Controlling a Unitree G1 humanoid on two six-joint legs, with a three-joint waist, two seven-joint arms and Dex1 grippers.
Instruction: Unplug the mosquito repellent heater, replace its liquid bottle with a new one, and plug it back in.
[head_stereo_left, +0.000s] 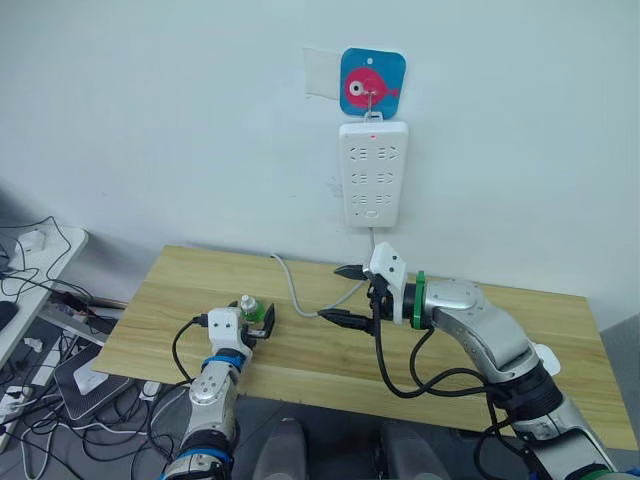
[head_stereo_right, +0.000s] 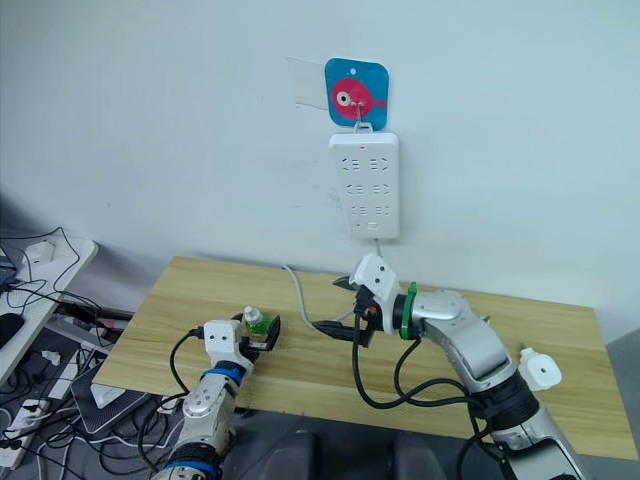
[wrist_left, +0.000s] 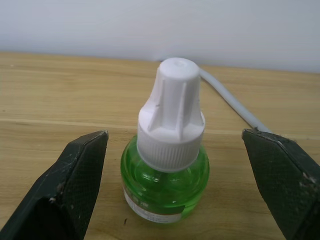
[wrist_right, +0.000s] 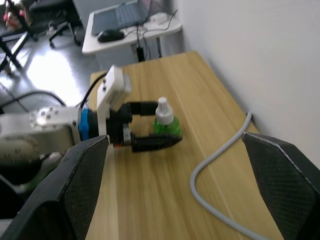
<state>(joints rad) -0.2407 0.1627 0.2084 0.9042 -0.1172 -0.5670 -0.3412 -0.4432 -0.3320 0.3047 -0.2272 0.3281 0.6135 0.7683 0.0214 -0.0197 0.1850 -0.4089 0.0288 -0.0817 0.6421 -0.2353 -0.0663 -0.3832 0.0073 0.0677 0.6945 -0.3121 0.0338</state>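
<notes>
A green liquid bottle (wrist_left: 167, 170) with a white cap stands upright on the wooden table (head_stereo_left: 470, 360), near its left front. My left gripper (head_stereo_left: 258, 318) is open, one finger on each side of the bottle (head_stereo_left: 250, 308), with a gap on both sides. Above the table's middle my right gripper (head_stereo_left: 335, 292) hangs open and holds nothing, pointing left toward the bottle (wrist_right: 164, 120). A small white rounded unit, the mosquito repellent heater (head_stereo_right: 533, 370), lies on the table at the far right behind my right arm.
A white power strip (head_stereo_left: 372, 172) hangs on the wall under a blue fish hook (head_stereo_left: 372, 82). Its grey cable (head_stereo_left: 295, 290) runs down and across the table between the grippers. A side desk (head_stereo_left: 40, 260) with cables stands at the left.
</notes>
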